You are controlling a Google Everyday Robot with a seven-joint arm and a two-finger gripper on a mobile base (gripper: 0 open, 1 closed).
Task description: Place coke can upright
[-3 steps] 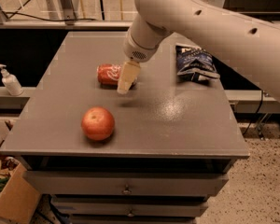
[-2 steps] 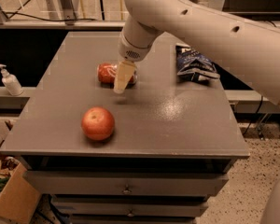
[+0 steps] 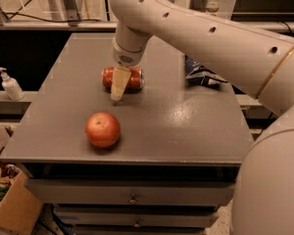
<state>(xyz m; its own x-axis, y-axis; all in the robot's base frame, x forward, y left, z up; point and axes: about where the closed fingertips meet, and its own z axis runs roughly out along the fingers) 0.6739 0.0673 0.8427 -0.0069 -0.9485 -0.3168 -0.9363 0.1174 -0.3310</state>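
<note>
The coke can is red and lies on its side, long axis left to right, on the grey table left of centre. My gripper points down from the large cream arm and stands directly in front of the middle of the can, covering that part of it. Its tip is low, close to the table top just in front of the can. The can's two ends show on either side of the gripper.
A round orange-red apple sits near the table's front left. A dark blue snack bag lies at the right, partly behind my arm. A soap dispenser stands off the table at left. Drawers run below the front edge.
My arm has swung left. The gripper has moved from the can's right end to in front of its middle. The can and the apple lie as before.
</note>
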